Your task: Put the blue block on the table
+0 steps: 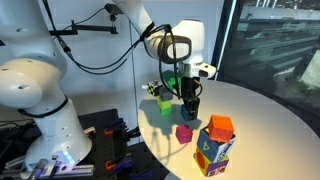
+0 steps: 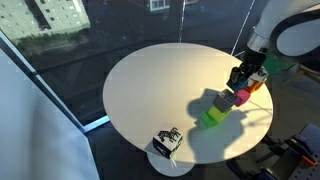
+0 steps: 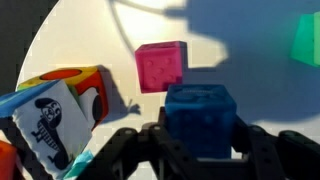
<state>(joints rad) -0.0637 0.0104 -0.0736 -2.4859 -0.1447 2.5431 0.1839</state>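
In an exterior view the gripper hangs low over the table. Its fingers are dark against what they hold, but the blue block can be made out below them, though not whether it touches the top. Near it stand a magenta cube and a green block. A lettered cube sits further off with an orange block on top. The arm runs out of the frame at the top. In an exterior view from the opposite side the gripper is near the right rim of the table, and the arm above it is cut off by the frame edge. The magenta cube shows just below the fingers and the green block lies in shadow beside it. The blue block is here dark and small at the fingertips. In the wrist view the blue block sits clamped between the two fingers of the gripper, its lower part hidden by them. The magenta cube stands just beyond it, apart from it. The lettered cube is cut off at the left edge and the green block at the right.
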